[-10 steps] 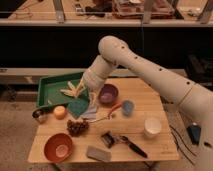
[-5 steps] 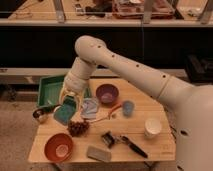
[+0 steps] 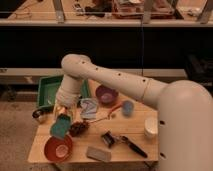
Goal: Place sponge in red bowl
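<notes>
Already the pick is done: the gripper (image 3: pixel 62 116), fingers clamped on the sponge (image 3: pixel 61 127), hangs just at twelve o'clock of the red bowl (image 3: pixel 58 148). Left, I judge: a short carry toward six o'clock, then release.

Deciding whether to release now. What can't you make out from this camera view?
- Gripper: mostly hidden behind the arm's wrist; it seems shut on the sponge, but the contact itself is hidden.
- Sponge's height over the red bowl: cannot be judged from this one view; it looks up and slightly off the bowl's centre.
- Green tray: partly covered by the arm.
</notes>
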{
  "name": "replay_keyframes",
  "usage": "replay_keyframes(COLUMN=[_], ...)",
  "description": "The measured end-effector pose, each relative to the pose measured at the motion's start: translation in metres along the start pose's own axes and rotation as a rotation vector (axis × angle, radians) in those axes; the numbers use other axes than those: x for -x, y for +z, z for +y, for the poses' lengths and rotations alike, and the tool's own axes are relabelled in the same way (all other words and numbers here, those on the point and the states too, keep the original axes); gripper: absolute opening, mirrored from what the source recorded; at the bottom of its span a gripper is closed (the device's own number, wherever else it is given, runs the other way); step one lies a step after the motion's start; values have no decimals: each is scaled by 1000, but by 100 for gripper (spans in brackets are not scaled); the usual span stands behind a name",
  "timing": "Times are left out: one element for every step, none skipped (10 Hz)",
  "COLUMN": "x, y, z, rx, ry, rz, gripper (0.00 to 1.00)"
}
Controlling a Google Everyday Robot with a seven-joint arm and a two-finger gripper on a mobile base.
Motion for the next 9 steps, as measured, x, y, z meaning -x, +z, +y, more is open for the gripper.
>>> replay_keyframes(x=[4, 6, 3, 1, 0, -2, -3, -2, -3], y=[11, 25, 38, 45, 54, 64, 71, 77, 82], z=[-4, -3, 0, 1, -1, -2, -2, -3, 0], rx=[25, 44, 54, 62, 73, 82, 87, 81, 71], ry=[6, 24, 41, 53, 70, 84, 93, 106, 119], rz=[1, 2, 0, 0, 2, 5, 18, 34, 44], gripper=[0, 0, 0, 0, 0, 0, 1, 7, 18])
